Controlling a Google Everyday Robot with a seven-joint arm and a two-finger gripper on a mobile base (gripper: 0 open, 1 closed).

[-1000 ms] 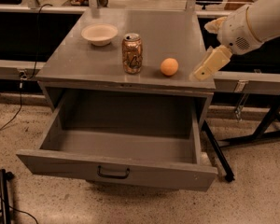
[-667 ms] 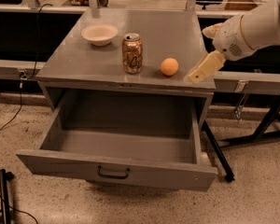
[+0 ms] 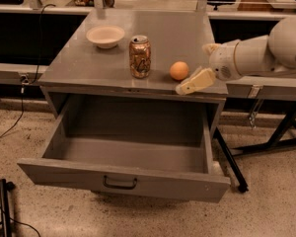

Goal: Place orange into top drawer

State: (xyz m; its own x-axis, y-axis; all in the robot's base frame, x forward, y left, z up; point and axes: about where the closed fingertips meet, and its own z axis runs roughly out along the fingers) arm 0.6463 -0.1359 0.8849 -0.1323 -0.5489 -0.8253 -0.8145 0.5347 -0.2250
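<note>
The orange [image 3: 179, 70] sits on the grey cabinet top [image 3: 89, 65], near its front edge and right of centre. My gripper [image 3: 194, 73] is open and empty, just to the right of the orange and low over the top; its lower cream finger [image 3: 196, 81] lies close beside the fruit without holding it. The top drawer [image 3: 123, 181] is pulled fully out below, and its grey inside is bare. Its dark handle [image 3: 120, 183] is at the centre of the front panel.
A gold-brown soda can [image 3: 139, 56] stands left of the orange. A white bowl [image 3: 105, 36] sits at the back left of the top. A dark table leg [image 3: 232, 162] slants down to the right of the drawer. Cables run along the floor at the left.
My arm has moved left and down, bringing the gripper from the cabinet's right edge to right beside the orange. The orange, can and drawer have not moved.
</note>
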